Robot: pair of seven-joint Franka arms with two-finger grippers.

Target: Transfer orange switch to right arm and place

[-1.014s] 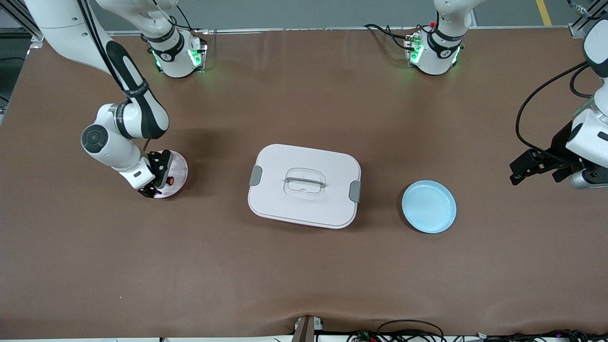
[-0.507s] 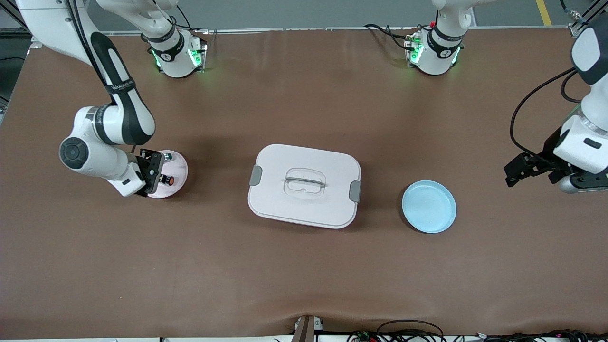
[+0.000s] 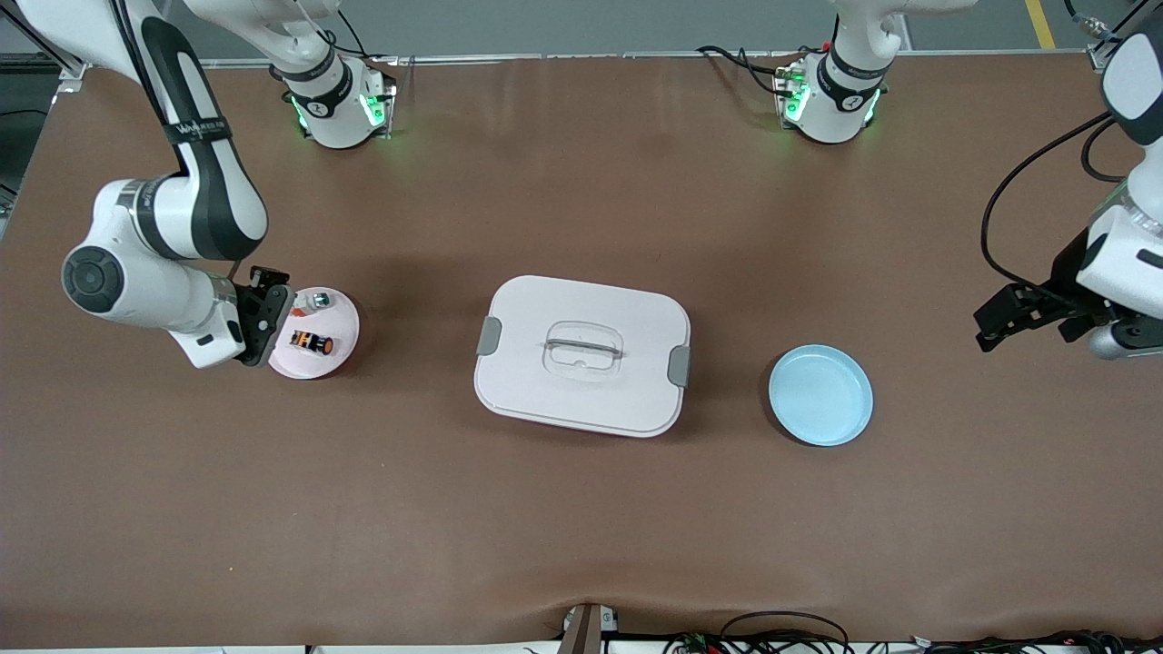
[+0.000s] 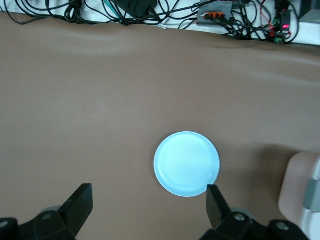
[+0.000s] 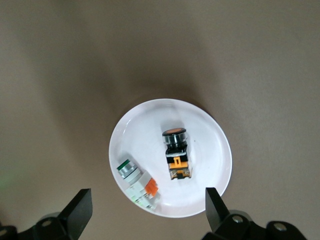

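Right end effector (image 3: 261, 316) first: its fingers stand wide apart with nothing between them, and it hangs just past the edge of the pink plate (image 3: 338, 354), at the right arm's end of the table. A second ago it was low over that plate and sat right around the orange switch (image 3: 310, 342); now it has pulled up and off to the side, and we can see the whole switch lying on the plate. We think this means the switch has been put down and let go, so the job looks almost done, or done. Going along the table, the pink plate holds two things: the orange switch, lying on its side nearer to the front camera, and a whitish piece with a green tip (image 3: 315, 299), lying just beside it but not touching. In the middle sits a white box with a closed lid (image 3: 582, 355); we cannot see what is in it. Next comes a blue plate (image 3: 820, 394), and it has nothing on it. Last, the left end effector (image 3: 1010, 317) waits with wide fingers holding nothing, up over the bare brown table (image 3: 581, 509) at the left arm's end, about where it was before.
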